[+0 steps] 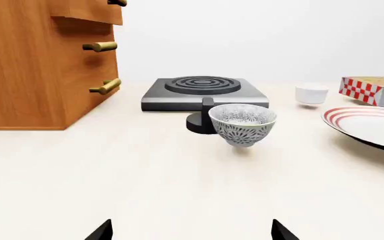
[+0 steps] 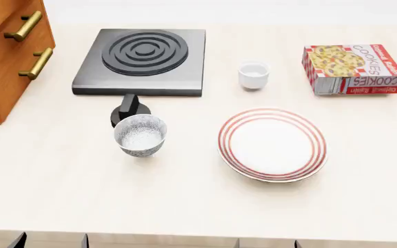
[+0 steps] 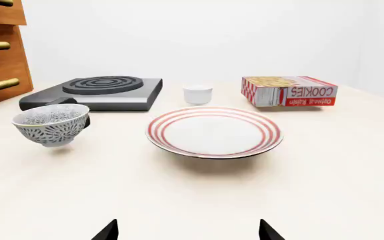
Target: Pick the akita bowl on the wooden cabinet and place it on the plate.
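So the bowl (image 2: 140, 135), the gray patterned one, sat on the counter (image 2: 184, 206), not on top of the cabinet (image 2: 2, 77). It stood upright just in front of the black stove (image 2: 142, 61), right by the stove's round knob (image 2: 130, 109), which touched or nearly touched its back rim in the head view. The plate (image 2: 272, 144) with the red rings was to the bowl's right, close but clearly apart, and nothing lay on it. Behind the plate there was a small white cup (image 2: 254, 75), and off to the right of that a cookie box (image 2: 352, 68) lying flat near the far edge. The cabinet stood at the far left of the counter, brass handles (image 2: 35, 63) sticking out toward the stove. Both arms were hanging back at the near edge. The left gripper (image 1: 192, 232) only showed as two dark fingertips (image 1: 100, 232) at the border of its wrist view, set wide apart with nothing between them, aimed at the bowl. Same deal for the right gripper (image 3: 188, 231): its fingertips (image 3: 106, 231) were spread wide, holding nothing, pointed at the plate. Neither one was anywhere near touching the bowl.
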`<state>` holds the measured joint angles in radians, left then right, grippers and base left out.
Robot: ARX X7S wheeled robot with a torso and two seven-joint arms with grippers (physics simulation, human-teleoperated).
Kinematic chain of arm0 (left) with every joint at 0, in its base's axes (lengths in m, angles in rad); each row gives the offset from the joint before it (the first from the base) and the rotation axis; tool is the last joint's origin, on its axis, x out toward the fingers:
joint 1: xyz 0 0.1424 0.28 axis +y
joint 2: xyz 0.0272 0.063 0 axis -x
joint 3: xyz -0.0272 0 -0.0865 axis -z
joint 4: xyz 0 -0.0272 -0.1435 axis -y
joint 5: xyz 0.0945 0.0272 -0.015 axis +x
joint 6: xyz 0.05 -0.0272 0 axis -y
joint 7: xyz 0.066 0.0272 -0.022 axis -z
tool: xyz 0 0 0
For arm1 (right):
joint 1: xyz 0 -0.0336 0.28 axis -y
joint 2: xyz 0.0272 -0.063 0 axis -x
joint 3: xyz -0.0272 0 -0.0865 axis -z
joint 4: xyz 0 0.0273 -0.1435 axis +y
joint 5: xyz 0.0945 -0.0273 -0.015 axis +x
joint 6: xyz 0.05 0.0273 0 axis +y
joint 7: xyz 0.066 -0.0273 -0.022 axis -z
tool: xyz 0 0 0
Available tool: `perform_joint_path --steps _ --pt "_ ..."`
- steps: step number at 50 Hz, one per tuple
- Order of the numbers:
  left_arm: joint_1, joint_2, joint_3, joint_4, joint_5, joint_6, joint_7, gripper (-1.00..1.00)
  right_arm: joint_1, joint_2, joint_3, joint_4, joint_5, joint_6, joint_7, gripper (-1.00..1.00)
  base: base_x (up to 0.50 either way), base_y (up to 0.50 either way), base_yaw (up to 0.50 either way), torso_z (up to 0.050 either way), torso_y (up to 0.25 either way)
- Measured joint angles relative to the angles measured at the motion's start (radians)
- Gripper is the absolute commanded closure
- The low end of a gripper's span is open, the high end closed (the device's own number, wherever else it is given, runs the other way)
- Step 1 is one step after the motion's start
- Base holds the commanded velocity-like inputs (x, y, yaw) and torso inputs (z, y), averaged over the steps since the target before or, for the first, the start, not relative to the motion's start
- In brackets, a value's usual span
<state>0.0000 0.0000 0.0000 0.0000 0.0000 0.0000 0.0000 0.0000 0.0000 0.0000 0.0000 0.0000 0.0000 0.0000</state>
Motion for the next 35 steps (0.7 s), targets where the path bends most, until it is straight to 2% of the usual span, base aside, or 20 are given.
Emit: perform_joint_path --steps 35 --pt "-0.007 -0.065 0.077 0.0 -0.053 -0.016 -0.094 -1.0 -0.003 0.065 -0.082 0.0 0.07 -0.002 0.069 -1.0 0.0 0.0 0.0 0.0 0.0"
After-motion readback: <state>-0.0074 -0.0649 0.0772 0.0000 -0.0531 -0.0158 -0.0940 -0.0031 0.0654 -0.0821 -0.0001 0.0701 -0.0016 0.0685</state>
